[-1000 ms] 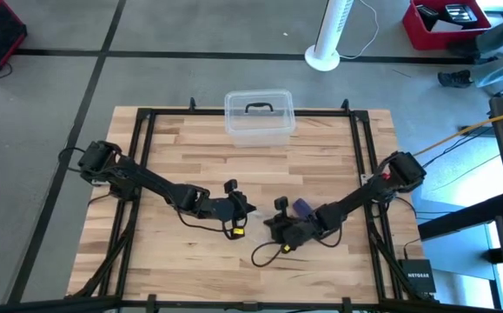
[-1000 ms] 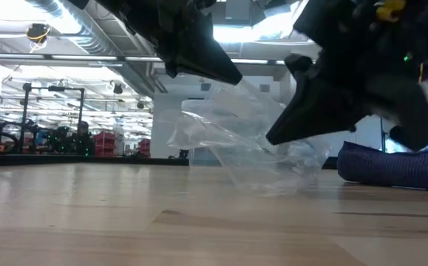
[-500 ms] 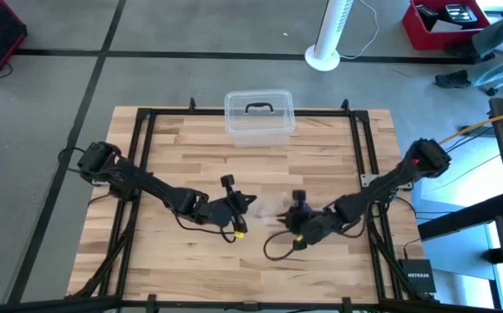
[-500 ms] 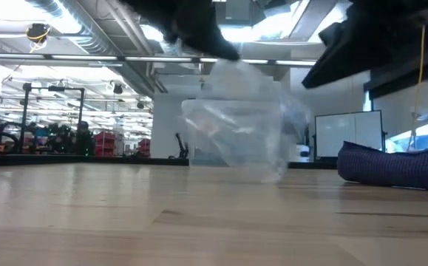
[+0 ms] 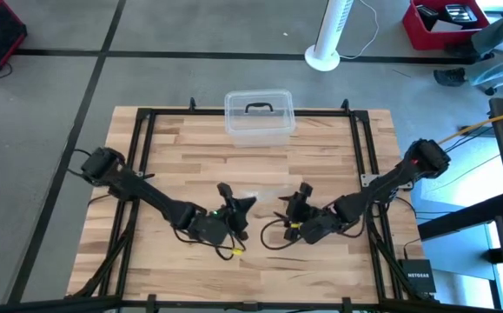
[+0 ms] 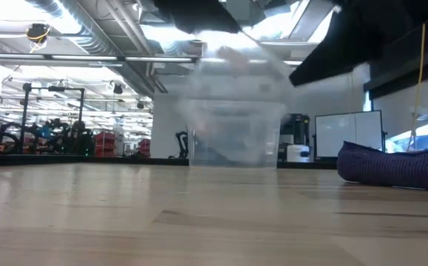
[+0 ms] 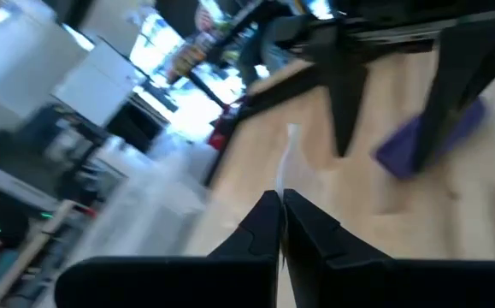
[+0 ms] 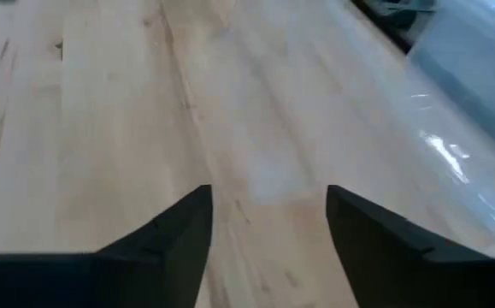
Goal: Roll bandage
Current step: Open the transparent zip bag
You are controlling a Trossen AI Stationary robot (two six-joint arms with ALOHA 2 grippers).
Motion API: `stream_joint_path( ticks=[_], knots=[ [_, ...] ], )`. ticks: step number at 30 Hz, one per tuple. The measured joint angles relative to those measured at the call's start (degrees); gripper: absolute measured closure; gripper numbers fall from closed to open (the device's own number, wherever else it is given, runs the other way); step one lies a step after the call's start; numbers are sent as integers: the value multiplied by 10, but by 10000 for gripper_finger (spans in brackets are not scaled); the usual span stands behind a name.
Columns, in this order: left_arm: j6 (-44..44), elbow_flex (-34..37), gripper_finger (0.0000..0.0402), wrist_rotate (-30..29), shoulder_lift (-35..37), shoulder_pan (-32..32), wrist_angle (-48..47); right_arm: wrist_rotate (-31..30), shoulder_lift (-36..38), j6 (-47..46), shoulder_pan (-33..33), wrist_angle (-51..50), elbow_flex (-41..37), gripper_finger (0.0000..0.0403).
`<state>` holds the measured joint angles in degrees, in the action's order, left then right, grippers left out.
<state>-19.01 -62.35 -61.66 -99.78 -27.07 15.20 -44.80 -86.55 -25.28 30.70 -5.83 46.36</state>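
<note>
The bandage point(image 6: 391, 166) is a dark blue-purple bundle lying on the table; in the left wrist view the bandage point(image 7: 422, 141) shows beyond my right arm's fingers. It is hidden in the high view. My left gripper point(image 5: 242, 205) point(image 7: 282, 195) is shut on a clear plastic bag point(image 6: 236, 66), which hangs blurred above the table. My right gripper point(image 5: 293, 198) point(image 8: 268, 192) stands open just right of it, above the bandage, with only bare wood between its fingers. My left gripper pinches a thin edge of the clear plastic bag point(image 7: 290, 158) between its two shut fingertips. The fingers lie about level and point toward the table's right. The bag hangs below them, slack and clear of the table.
A clear plastic box with a black handle point(image 5: 259, 115) stands at the table's far edge, middle. Part of the clear bag point(image 8: 456, 154) shines beside my right gripper. Bare wood lies to the left and near side point(image 5: 164, 261).
My right gripper has risen, rolled, opened and let go of the clear bag. My left gripper has rolled and kept shut on the bag, which has gone from being held between both grippers with its lower end down at the table to hanging clear above it. The bandage has stayed in place.
</note>
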Motion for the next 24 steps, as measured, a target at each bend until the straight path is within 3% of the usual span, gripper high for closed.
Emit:
stream_joint_path(
  ticks=[6, 15, 24],
  knots=[
    [99, 0, 402, 49, -57, 0, 3, -4, -60, -31, 0, 112, -38, 155],
    [213, 1, 395, 51, -66, 2, 4, -40, -73, -104, 0, 123, -71, 176],
    [266, 1, 393, 90, -66, 19, -8, -37, -73, -106, 0, 167, -106, 178]
  ],
)
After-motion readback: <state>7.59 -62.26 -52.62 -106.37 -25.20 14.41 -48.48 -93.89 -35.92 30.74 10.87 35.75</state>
